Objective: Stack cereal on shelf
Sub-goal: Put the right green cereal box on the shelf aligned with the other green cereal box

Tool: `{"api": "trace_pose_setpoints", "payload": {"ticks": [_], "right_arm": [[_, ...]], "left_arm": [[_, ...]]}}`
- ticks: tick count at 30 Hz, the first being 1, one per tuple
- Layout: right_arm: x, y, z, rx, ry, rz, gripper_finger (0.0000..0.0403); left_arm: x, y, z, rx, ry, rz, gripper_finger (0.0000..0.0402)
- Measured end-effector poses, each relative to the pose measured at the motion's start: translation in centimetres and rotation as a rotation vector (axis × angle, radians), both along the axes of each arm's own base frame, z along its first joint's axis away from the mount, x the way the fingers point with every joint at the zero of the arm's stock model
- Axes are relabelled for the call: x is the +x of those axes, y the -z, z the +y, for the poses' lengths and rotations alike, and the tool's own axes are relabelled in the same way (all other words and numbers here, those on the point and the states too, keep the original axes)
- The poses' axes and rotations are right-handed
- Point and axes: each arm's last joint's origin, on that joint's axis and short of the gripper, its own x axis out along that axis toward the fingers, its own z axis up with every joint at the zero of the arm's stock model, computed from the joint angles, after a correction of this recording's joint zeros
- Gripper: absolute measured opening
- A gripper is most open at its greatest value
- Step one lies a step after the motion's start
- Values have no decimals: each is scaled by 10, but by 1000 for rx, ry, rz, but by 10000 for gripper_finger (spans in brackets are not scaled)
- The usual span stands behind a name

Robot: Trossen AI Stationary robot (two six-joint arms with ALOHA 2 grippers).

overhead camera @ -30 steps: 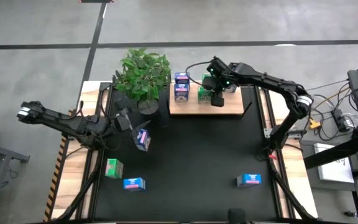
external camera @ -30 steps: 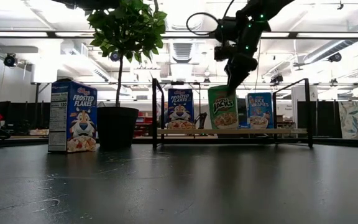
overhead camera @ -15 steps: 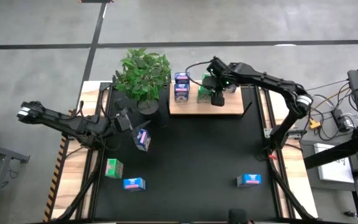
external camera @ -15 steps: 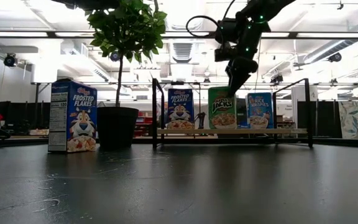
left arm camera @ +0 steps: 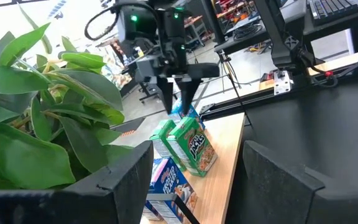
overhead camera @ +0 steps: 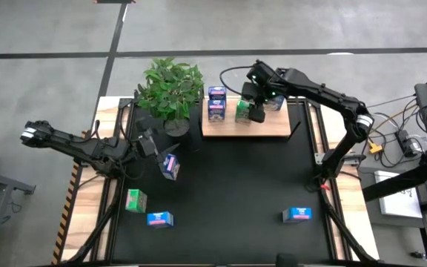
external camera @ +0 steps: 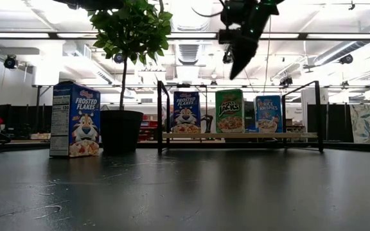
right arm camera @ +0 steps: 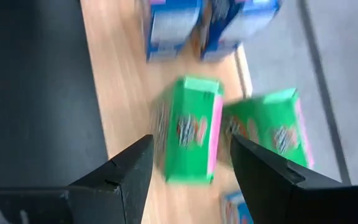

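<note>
Risk: if the right end effector (overhead camera: 256, 113) drops back while over the shelf (overhead camera: 273, 126), its open, empty fingers could clip the front green box (overhead camera: 242, 110) and tip it onto the second green box (left arm camera: 164, 135) just behind; I judge this the main hazard.
Cereal: on the shelf stand two green boxes, blue-purple boxes (overhead camera: 216, 102) to their plant side, and a light blue box (external camera: 268, 114) on the other side.
Loose cereal: off the shelf, on the desk (overhead camera: 236, 193), a green box (overhead camera: 135, 200) and a light blue box (overhead camera: 159, 219) (overhead camera: 296, 214) lie close together, another light blue box well apart.
Left end effector (overhead camera: 154, 148): empty, beside a blue-purple box (overhead camera: 170, 166) near the plant (overhead camera: 170, 87).
Obstacle: plant leaves crowd the shelf's near end, so that box's path looks tight.
</note>
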Motion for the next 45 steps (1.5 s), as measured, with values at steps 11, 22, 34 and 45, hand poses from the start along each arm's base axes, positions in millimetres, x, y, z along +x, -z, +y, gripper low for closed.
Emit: {"api": "trace_pose_setpoints", "payload": {"ticks": [11, 22, 34, 45], "right_arm": [[17, 13, -2, -34, -4, -71, 74], [12, 28, 11, 12, -60, 70, 9], [1, 34, 13, -44, -28, 260, 9], [8, 15, 16, -34, -38, 131, 9]], "left_arm": [[0, 0, 0, 1, 0, 4, 233], [0, 1, 0, 3, 0, 10, 233], [0, 1, 0, 2, 0, 9, 233], [0, 1, 0, 2, 0, 8, 233]]}}
